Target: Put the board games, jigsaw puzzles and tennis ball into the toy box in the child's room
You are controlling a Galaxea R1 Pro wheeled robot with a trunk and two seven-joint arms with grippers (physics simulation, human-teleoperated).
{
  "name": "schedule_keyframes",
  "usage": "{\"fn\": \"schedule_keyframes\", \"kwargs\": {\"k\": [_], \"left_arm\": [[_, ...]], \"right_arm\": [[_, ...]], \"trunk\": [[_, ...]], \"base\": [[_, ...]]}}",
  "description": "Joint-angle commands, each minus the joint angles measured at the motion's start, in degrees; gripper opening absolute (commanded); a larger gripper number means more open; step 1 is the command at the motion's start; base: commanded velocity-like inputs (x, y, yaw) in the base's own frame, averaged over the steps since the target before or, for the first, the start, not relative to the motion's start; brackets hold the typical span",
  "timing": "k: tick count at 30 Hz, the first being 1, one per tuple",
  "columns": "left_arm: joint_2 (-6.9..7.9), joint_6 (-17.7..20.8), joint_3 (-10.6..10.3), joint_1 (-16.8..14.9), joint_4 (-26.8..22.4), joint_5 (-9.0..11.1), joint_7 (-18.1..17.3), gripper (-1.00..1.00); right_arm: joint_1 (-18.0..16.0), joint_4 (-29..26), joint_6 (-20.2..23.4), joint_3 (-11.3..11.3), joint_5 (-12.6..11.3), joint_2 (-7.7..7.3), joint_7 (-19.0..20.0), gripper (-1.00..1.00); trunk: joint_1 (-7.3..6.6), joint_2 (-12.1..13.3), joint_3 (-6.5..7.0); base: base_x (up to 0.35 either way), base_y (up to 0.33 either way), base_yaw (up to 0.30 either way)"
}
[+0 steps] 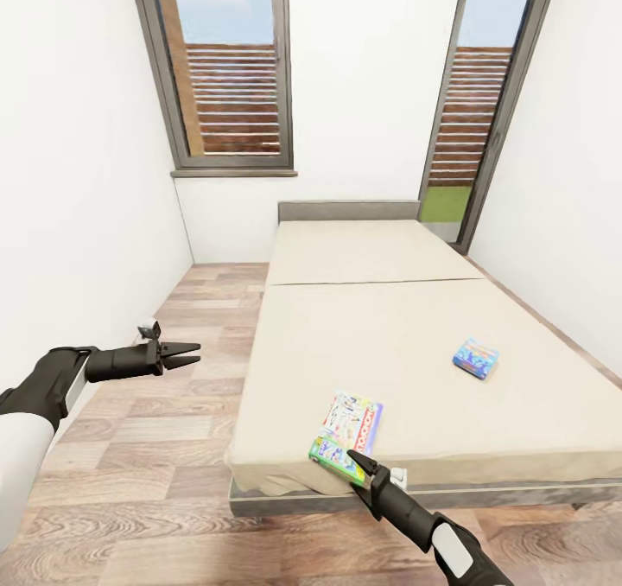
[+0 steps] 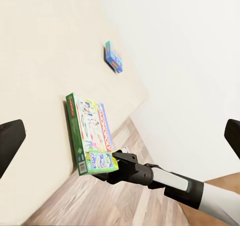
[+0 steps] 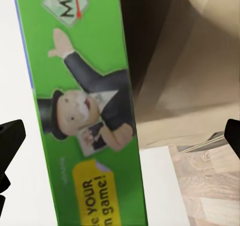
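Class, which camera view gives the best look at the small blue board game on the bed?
The head view: the small blue board game lies in full on the mattress, apart from the larger game. The left wrist view shows it farther off and slanted.

Bright, even daylight from two windows (image 1: 229, 67); soft shadows, slightly blurry renders

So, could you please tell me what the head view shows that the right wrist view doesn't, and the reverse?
Head view alone: two windows, the whole bed, a blue game box lying on it further in, and the left claw open above the floor. Right wrist view alone: the close-up print on the green edge of the white game box, a cartoon man in a top hat. Both: that white game box at the mattress's near edge, by the right claw, plus mattress and wood floor.
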Motion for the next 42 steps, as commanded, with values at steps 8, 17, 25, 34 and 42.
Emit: {"fn": "schedule_keyframes", "kwargs": {"k": [8, 17, 25, 34, 42], "left_arm": [[0.00, 0.53, 0.07, -0.02, 0.00, -0.14, -0.28, 1.00], [0.00, 0.59, 0.08, -0.02, 0.00, -0.03, -0.28, 1.00], [0.37, 0.74, 0.41, -0.02, 0.00, 0.20, -0.28, 1.00], [0.36, 0.78, 0.48, -0.02, 0.00, 0.22, -0.28, 1.00], [0.11, 2.13, 0.33, -0.02, 0.00, 0.22, -0.28, 1.00]], "right_arm": [[-0.02, -0.02, 0.36, -0.19, -0.20, 0.05, -0.14, 1.00], [-0.02, -0.02, 0.41, -0.21, -0.23, -0.02, -0.10, -1.00], [-0.02, -0.02, 0.43, -0.19, -0.28, 0.04, 0.00, -1.00], [-0.02, -0.02, 0.43, -0.19, -0.28, -0.01, 0.09, -1.00], [-0.19, -6.76, 1.14, -0.26, -0.37, 0.27, -0.47, -1.00]], "trunk": [[-0.01, -0.02, -0.05], [-0.01, -0.02, -0.05], [-0.45, 0.78, 0.31], [-2.43, 4.39, 1.92], [-4.18, 7.60, 3.36]], "base": [[0.000, 0.036, 0.000], [0.000, 0.003, 0.000], [0.000, 0.000, 0.000], [0.000, 0.000, 0.000], [0.000, 0.000, 0.000]]}}
